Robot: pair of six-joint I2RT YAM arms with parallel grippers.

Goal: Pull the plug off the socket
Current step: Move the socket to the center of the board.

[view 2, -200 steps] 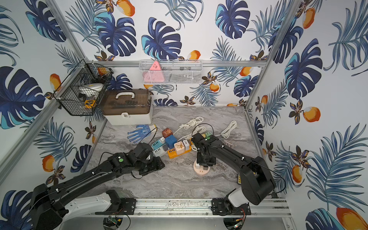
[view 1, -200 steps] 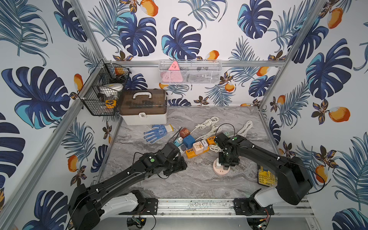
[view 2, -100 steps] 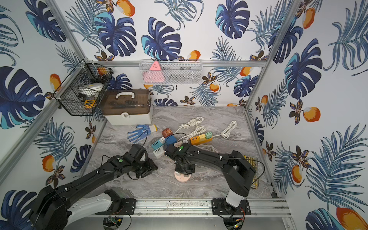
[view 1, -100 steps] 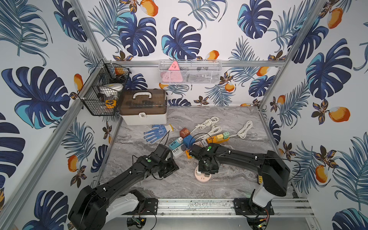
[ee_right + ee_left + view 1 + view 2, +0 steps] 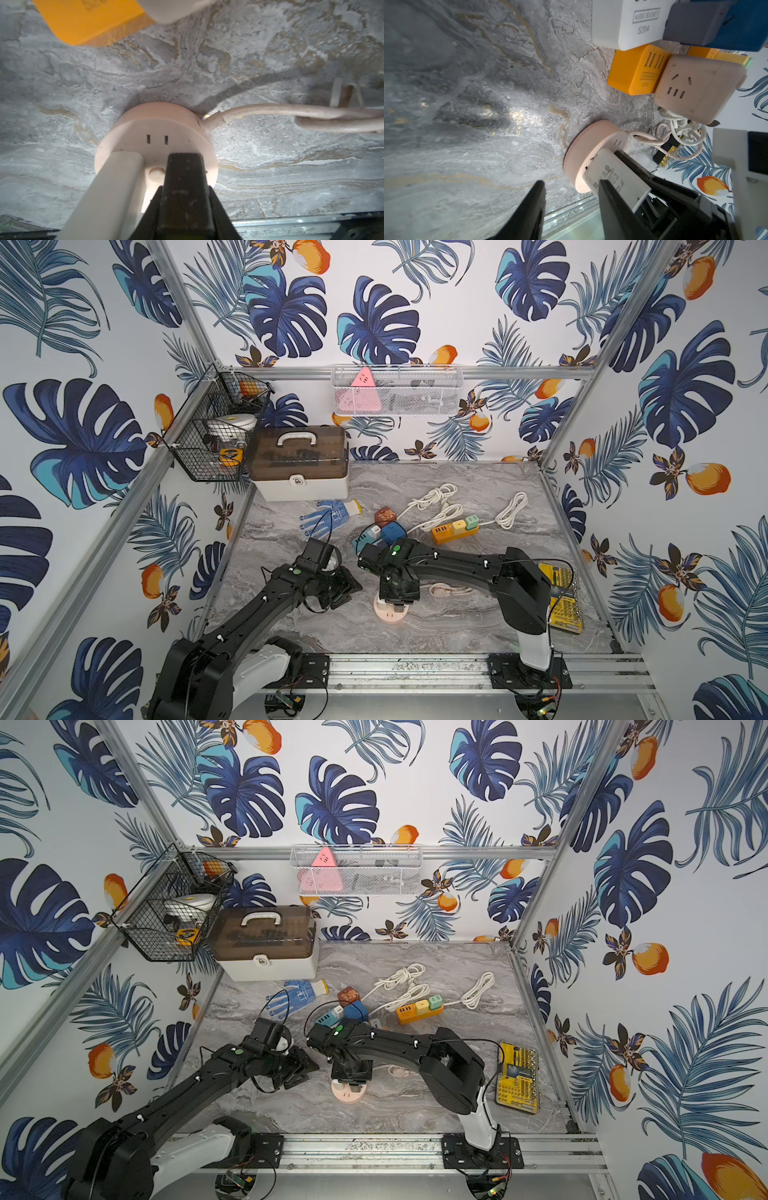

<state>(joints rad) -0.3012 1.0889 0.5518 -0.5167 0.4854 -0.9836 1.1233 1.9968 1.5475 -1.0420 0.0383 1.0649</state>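
One white plug (image 5: 112,187) stands on the top face of the one round pink socket (image 5: 390,617); whether its pins are fully in cannot be told. The socket sits near the middle of the front edge of the surface (image 5: 465,628).

There are two arms. The right arm (image 5: 453,568) hangs over the socket, the right jaws clamped on a dark plug beside the white one. The left arm (image 5: 257,610) ends just left of the socket, the left jaws apart with only bare surface between them. One pinkish cord (image 5: 270,112) leaves the socket's rim toward the right edge.

Mid-surface lie two orange strips (image 5: 453,533), three coiled white cords (image 5: 432,494) (image 5: 446,512) (image 5: 513,510), one glove (image 5: 332,514), and adapters (image 5: 392,533) partly under the right arm, too hidden to count. One case (image 5: 301,464) fills the back left corner, and one bit set (image 5: 563,601) lies along the right edge. Two baskets (image 5: 212,439) (image 5: 395,391) hang on the walls.

Bare surface lies between socket and bit set, along the front edge on both sides of the socket, and in the back right corner. The front rail (image 5: 415,668) is close to the socket.
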